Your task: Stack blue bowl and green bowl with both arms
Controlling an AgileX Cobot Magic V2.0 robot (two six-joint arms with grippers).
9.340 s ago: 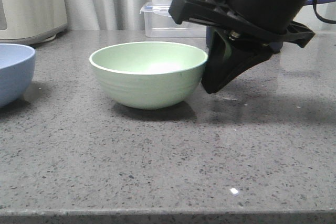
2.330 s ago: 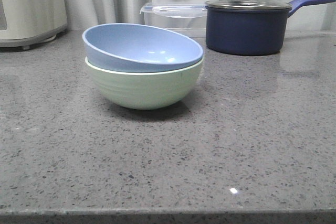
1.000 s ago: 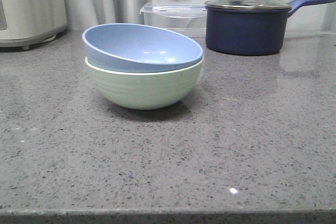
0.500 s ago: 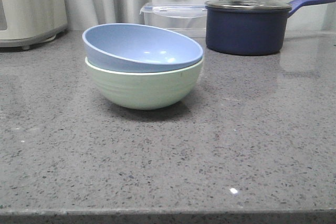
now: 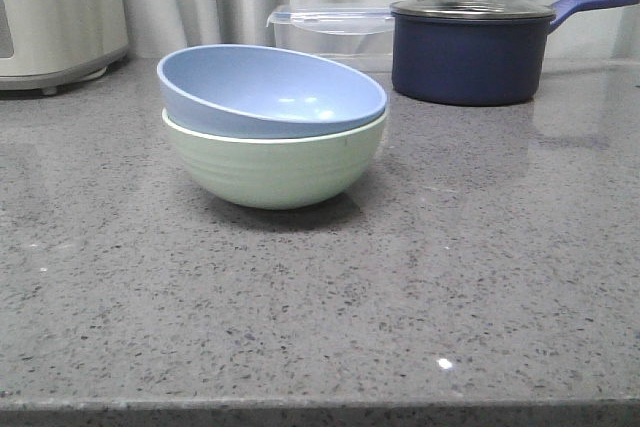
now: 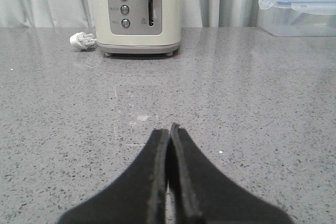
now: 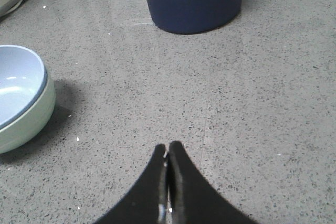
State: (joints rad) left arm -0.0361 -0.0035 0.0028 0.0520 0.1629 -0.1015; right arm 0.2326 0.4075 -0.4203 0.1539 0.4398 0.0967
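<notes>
Nothing has moved this last second — the blue bowl [image 5: 270, 92] sits tilted inside the green bowl [image 5: 275, 167], my left gripper [image 6: 168, 132] and right gripper [image 7: 167, 153] both closed empty and clear — so I'd hold off, not nudge.

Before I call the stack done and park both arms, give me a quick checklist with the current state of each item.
1. Blue bowl inside green bowl: ok.
2. Blue bowl seated level: not ok, it tilts, rim higher on the left in the front view.
3. Left gripper empty, shut: ok.
4. Right gripper empty, shut, apart from the bowls: ok.
5. Saucepan clear of the stack: ok.
6. Stack stable: cannot tell.
</notes>
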